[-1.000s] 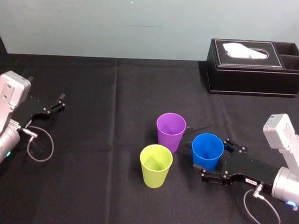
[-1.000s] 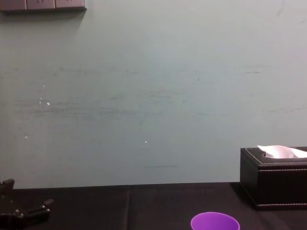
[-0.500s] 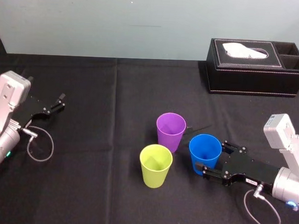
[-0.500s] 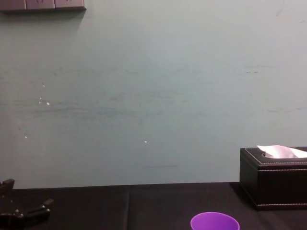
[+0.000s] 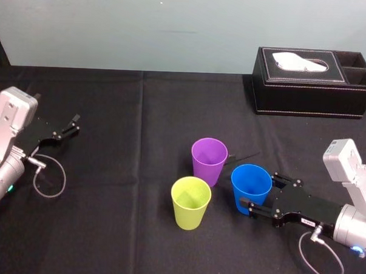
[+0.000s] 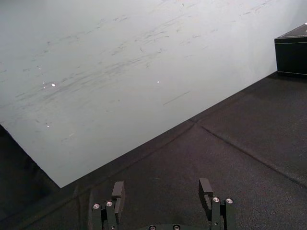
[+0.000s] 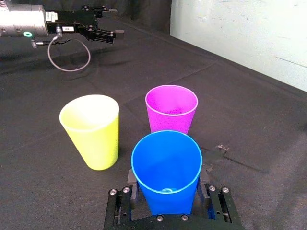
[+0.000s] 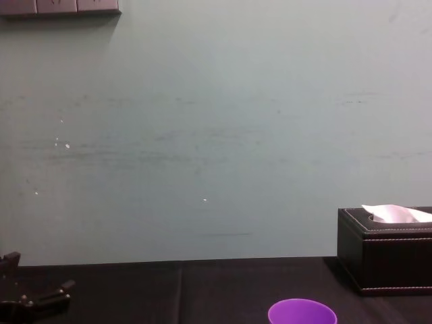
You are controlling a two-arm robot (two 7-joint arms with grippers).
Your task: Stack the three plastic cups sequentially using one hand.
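Right gripper (image 5: pixel 261 191) clamped on blue cup (image 5: pixel 251 183), purple cup (image 5: pixel 209 159) and yellow-green cup (image 5: pixel 190 201) just beside, left gripper (image 5: pixel 76 124) wide apart, desk (image 5: pixel 124 231) left edge.

This is looking like a robotics lab or test room rather than a home. A black cloth (image 5: pixel 106 231) is covering the whole table, creased along its fold lines. A plain, scuffed pale green wall (image 8: pixel 216 135) is rising straight behind it, carrying a row of grey switch plates (image 8: pixel 59 7) at its top corner. The robot's left gripper (image 5: pixel 76 124) and right gripper (image 5: pixel 258 190) are reaching over the cloth from either side, with an exposed cable loop (image 5: pixel 50 177) trailing from the left wrist. A purple cup (image 5: pixel 208 160), a blue cup (image 5: pixel 251 187) and a yellow-green cup (image 5: pixel 190 202) are standing together in the middle. A black tissue box (image 5: pixel 313 82) is sitting at the back, lending an office touch.
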